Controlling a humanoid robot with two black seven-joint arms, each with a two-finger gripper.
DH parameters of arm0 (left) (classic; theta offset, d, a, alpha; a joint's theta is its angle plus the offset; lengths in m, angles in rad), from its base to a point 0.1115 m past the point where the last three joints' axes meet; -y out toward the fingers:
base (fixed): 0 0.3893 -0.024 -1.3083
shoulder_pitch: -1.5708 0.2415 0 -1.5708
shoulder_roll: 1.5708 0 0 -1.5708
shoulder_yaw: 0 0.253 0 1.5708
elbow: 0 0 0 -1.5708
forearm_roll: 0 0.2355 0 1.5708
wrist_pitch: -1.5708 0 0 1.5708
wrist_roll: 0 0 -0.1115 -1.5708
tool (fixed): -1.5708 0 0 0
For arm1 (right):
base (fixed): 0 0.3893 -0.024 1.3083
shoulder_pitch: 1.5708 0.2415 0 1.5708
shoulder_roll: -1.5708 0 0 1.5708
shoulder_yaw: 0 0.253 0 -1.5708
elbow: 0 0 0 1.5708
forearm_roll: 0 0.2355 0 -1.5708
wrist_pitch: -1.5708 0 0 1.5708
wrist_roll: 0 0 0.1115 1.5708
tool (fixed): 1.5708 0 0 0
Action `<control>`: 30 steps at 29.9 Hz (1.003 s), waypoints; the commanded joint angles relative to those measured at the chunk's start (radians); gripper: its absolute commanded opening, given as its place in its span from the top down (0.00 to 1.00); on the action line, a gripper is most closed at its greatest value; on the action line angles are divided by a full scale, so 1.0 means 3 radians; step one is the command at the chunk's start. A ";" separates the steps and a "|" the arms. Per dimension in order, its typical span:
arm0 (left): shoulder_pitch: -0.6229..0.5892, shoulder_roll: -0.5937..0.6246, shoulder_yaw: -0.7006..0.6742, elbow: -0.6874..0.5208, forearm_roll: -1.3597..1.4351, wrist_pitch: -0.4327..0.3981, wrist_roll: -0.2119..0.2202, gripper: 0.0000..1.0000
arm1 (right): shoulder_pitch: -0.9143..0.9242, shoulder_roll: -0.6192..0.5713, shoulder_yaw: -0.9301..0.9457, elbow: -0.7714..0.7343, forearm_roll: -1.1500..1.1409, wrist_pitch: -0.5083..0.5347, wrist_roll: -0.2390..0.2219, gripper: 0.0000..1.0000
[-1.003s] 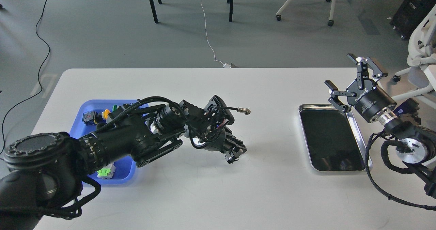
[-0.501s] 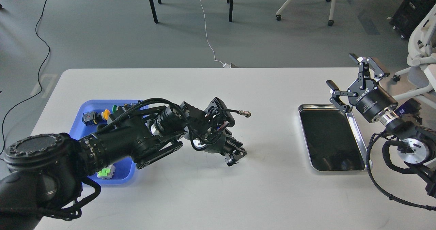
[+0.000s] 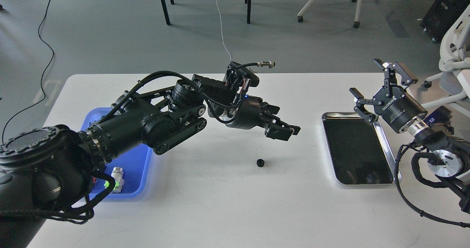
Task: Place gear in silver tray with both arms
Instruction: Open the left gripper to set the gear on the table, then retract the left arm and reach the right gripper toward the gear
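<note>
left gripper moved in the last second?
Yes. The left gripper has lifted off the white table and shifted right, toward the silver tray, leaving a small black gear on the table.

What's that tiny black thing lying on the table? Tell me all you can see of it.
It is a small black gear, round with a toothed edge, too small to judge its material. It lies alone on the white table, between the blue tray and the silver tray, below the left gripper. Nothing grips it.
</note>
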 commanded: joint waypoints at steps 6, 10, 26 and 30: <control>0.0796 0.0651 -0.0374 -0.0322 -0.2728 0.0436 0.0000 0.02 | 0.0069 -0.0013 -0.0007 0.0105 -0.0592 0.0000 0.0000 0.01; 0.1404 0.0856 -0.1023 -0.0369 -0.2899 0.0488 0.0000 0.02 | 0.0222 -0.0099 -0.0098 0.0192 -0.1338 0.0000 0.0000 0.01; 0.2198 0.1153 -0.2022 -0.0512 -0.3461 0.0008 0.0000 0.02 | 0.2364 0.0298 -0.2358 0.0478 -0.3502 0.0000 0.0000 0.01; 0.2218 0.1143 -0.2027 -0.0512 -0.3512 -0.0013 0.0000 0.02 | 0.2641 0.0636 -0.2767 0.0525 -0.4049 0.0000 0.0000 0.01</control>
